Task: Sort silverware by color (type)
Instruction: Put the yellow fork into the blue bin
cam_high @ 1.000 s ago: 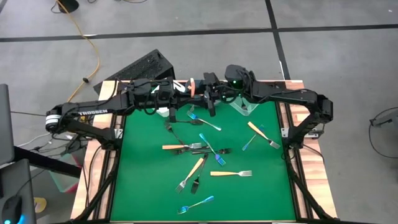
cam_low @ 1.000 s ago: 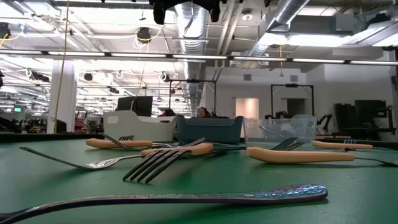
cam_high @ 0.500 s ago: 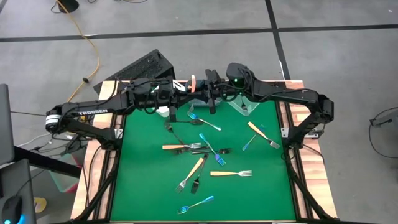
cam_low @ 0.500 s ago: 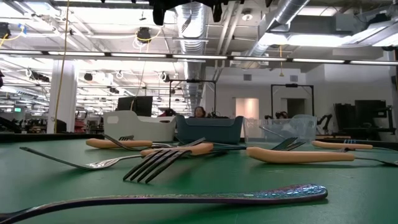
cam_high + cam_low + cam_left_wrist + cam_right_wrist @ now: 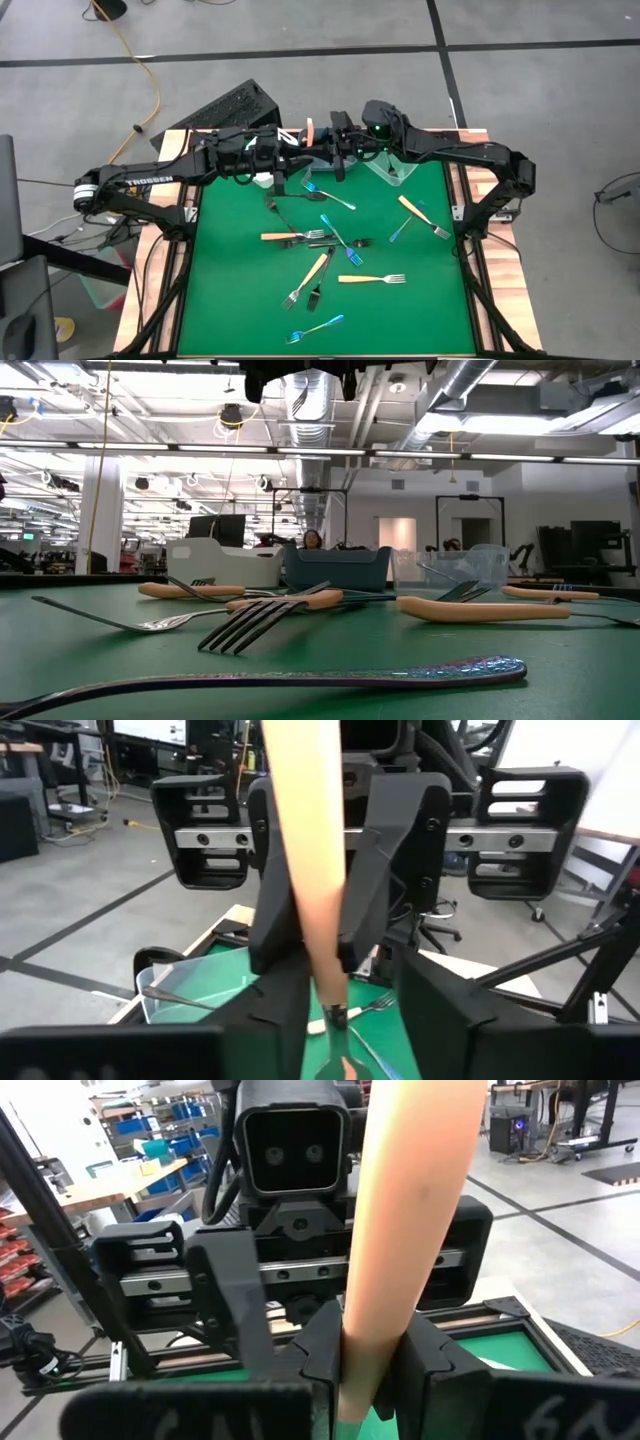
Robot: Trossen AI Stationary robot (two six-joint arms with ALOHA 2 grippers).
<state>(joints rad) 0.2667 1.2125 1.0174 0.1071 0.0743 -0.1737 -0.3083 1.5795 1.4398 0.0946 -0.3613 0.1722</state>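
Observation:
An orange-handled utensil [image 5: 309, 130] stands roughly upright in the air over the table's far middle, between my two grippers. My right gripper [image 5: 365, 1370] is shut on its handle [image 5: 410, 1200]. My left gripper [image 5: 297, 150] faces it from the left, open, with its fingers [image 5: 228, 1305] standing apart from the handle. Below the handle the metal neck [image 5: 335, 1020] shows; the head hangs in view below it. More silverware [image 5: 320, 240], with blue, orange and black handles, lies scattered on the green mat [image 5: 230, 290]. My right gripper pinches the orange handle's lower part [image 5: 325, 955], just above the metal neck, between its two fingers [image 5: 385, 890]. The fingers come about level from the table's right and lie across the handle. The utensil stands nearly upright, handle up, lifted clear of the table.
Three small bins stand along the far edge under the arms: white [image 5: 225, 563], grey-blue [image 5: 335, 568] and clear [image 5: 470, 565]. Forks lie close together at the mat's middle [image 5: 345, 245]. The mat's near left part shows bare green.

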